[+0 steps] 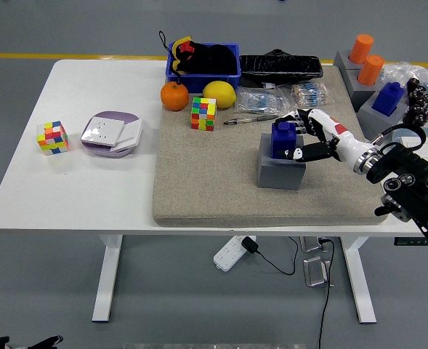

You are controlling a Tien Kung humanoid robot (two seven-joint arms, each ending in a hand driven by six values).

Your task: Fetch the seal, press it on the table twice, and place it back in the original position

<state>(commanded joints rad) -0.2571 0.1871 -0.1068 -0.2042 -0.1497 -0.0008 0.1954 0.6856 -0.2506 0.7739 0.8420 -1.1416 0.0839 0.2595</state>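
Note:
The blue seal [281,138] sits upright on its grey block base [279,172], right of centre on the beige mat [206,182]. My right hand [295,136] reaches in from the right and wraps the seal. Its fingers [301,118] curl over the far side and the thumb presses the near side. The seal's bottom rests on or just above the block; I cannot tell which. My left hand just shows at the bottom left corner.
On the mat's far part lie a pen [250,120], a Rubik's cube [203,113], an orange [174,95], a lemon [219,94] and plastic bags. A blue bin [203,69] stands behind. More seals [388,96] sit at the right. A second cube [52,137] and a purple box [110,134] lie left.

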